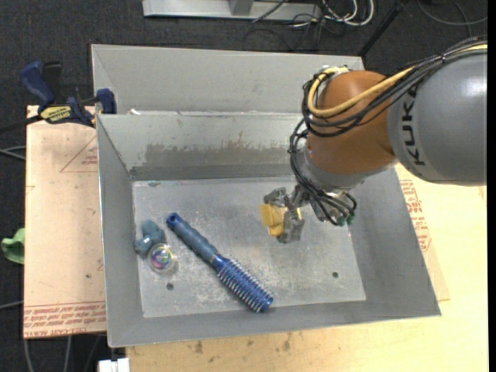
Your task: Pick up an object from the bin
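The step in hand looks like the approach or the grasp itself. The arm [453,122] reaches in from 3 o'clock. Under its orange cover [349,122] the jaws are low over the floor of the bin [116,208], a little to 1 o'clock from the floor's centre. A small yellow thing [272,218] lies there, just beside the jaws on their 9 o'clock side, perhaps touching them. I cannot tell if the jaws are wide or narrow, or if the yellow thing is already between them, because the cover and the cables hide much of this part. I also cannot tell what kind of thing it is.

In my judgement the next move calls for a sure closing on the yellow thing and then a straight lift. If it sits only at the side of the jaws, they need first a small shift toward 9 o'clock.

A blue hairbrush [221,263] lies across the floor at 7 o'clock from the yellow thing, well apart from it, with its handle toward 10 o'clock and its bristle head toward 5 o'clock. At 9 o'clock, near the left wall, a blue-grey piece [146,237] and a shiny ball [163,259] lie close together. None of these stands in the way.
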### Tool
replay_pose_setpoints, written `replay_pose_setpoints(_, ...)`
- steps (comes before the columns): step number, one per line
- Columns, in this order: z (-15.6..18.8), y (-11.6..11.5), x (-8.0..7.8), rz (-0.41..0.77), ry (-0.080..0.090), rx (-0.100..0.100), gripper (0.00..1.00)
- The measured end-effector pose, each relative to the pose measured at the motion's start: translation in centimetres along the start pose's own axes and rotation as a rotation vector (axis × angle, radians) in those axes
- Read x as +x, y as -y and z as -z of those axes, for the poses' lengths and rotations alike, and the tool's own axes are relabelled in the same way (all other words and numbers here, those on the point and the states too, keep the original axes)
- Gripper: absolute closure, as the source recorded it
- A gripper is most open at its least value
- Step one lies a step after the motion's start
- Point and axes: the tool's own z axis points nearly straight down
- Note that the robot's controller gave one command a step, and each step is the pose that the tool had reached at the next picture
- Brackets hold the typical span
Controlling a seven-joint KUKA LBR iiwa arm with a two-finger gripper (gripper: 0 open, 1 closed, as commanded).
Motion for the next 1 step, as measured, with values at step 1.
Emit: replay_pose_setpoints(1,8.14,0.10,-1.08,-0.024,0.001,0.000,1.00)
